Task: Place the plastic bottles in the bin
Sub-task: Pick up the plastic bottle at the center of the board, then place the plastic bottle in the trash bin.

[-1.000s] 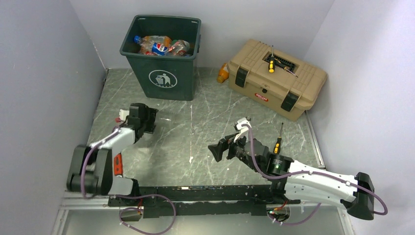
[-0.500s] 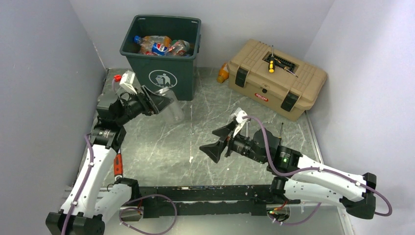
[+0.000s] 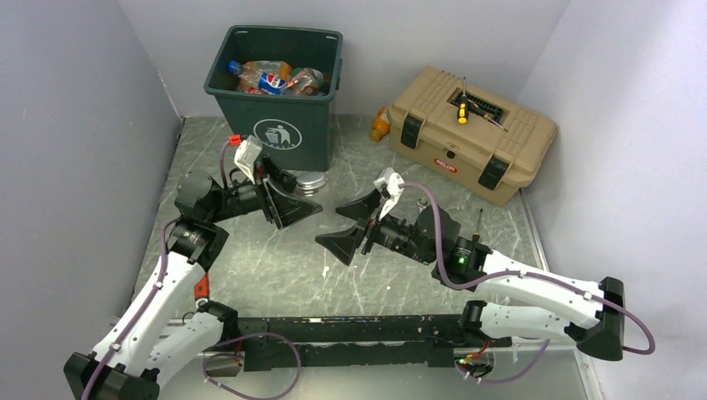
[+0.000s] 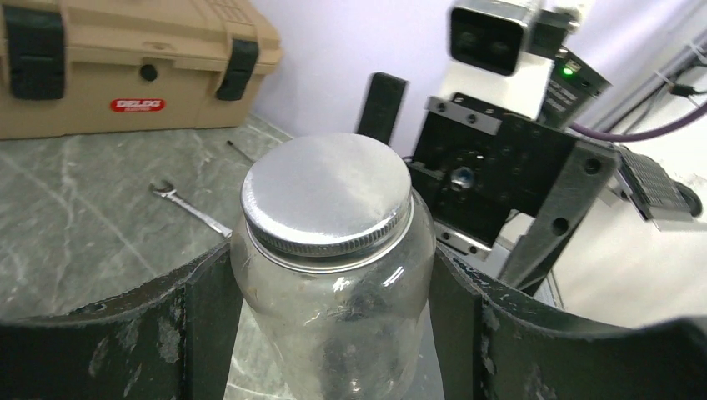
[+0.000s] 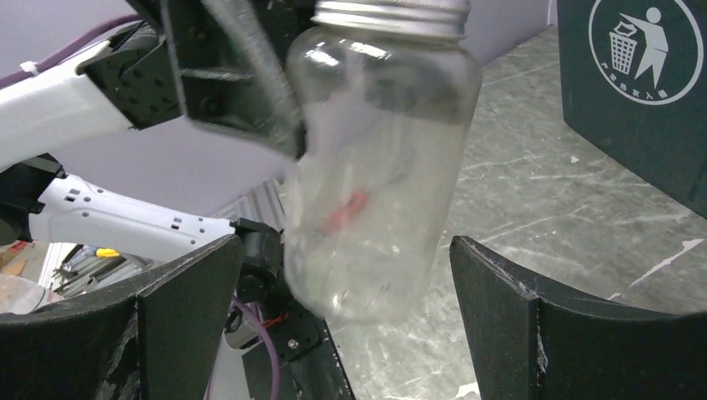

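Note:
My left gripper (image 3: 296,196) is shut on a clear jar (image 4: 333,283) with a silver screw lid (image 3: 310,180), holding it above the table in front of the bin (image 3: 275,125). My right gripper (image 3: 343,225) stands wide open and faces the jar (image 5: 379,167), which hangs just ahead of its jaws without touching them. The dark green bin holds several plastic bottles (image 3: 271,77) with blue and red labels. One orange bottle (image 3: 380,125) lies against the toolbox's left end.
A tan toolbox (image 3: 471,133) with black latches sits at the back right, with a yellow-handled screwdriver (image 3: 462,112) on its lid. Another screwdriver (image 3: 477,229) lies behind my right arm. A wrench (image 4: 188,208) lies on the marble table. Walls close in on both sides.
My left arm has unfolded, lifted and swung right, carrying the jar up in front of the bin. My right gripper has moved left and up towards it, staying open.

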Tool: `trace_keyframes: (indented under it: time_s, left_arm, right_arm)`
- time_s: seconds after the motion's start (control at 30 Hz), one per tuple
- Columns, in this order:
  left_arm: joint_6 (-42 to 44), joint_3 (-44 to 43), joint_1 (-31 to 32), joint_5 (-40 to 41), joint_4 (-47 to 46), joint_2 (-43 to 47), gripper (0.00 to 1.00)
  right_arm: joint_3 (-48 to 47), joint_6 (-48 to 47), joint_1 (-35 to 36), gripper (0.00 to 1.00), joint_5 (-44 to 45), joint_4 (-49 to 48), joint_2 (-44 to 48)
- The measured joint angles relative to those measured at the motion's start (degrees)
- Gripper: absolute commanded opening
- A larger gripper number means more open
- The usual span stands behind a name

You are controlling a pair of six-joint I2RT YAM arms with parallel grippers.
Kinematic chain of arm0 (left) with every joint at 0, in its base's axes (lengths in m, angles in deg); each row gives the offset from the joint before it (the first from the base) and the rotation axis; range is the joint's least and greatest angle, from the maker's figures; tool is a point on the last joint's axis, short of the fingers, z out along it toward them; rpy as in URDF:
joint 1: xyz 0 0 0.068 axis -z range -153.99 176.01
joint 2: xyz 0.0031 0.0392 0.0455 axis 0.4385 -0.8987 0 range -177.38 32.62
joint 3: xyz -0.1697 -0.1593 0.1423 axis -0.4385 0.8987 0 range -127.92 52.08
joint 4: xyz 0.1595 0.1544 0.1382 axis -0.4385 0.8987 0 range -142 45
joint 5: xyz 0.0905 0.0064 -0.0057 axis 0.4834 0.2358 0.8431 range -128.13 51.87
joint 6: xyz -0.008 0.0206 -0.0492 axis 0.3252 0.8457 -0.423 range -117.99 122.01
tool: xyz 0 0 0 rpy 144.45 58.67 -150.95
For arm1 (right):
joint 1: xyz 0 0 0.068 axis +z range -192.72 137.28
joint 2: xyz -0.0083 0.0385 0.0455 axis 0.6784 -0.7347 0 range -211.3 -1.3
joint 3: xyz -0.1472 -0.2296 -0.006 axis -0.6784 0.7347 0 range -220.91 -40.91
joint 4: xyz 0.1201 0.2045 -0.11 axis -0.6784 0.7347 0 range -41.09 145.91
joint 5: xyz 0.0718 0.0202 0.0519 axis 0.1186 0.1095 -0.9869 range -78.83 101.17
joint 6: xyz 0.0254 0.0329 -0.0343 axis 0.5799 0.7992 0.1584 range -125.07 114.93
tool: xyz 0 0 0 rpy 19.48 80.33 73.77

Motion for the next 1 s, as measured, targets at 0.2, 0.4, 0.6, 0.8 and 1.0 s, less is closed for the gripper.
trace_keyframes:
  time_s: [0.2,0.4,0.6,0.8,1.0]
  left_arm:
    - [1.0,0.5,4.9,0.6,-3.2,-0.1,0.01]
    - [0.2,2.9,7.3,3.3,-8.0,-0.5,0.00]
    - [-1.1,3.5,8.4,6.1,-10.1,-1.0,0.06]
    - [-1.4,3.3,9.2,7.5,-9.9,-0.9,0.83]
    - [0.5,0.6,9.9,11.9,-2.9,0.5,0.91]
  right_arm:
    - [-1.4,0.0,0.0,1.00,1.7,-1.2,-4.2]
    - [-1.4,0.2,0.0,0.89,3.1,-1.4,-5.7]
    - [-1.4,0.5,0.0,0.56,3.0,-2.3,-6.7]
    - [-1.1,0.4,0.0,0.39,3.1,-2.6,-6.1]
    - [3.1,-3.1,0.0,0.35,3.0,-2.9,-2.4]
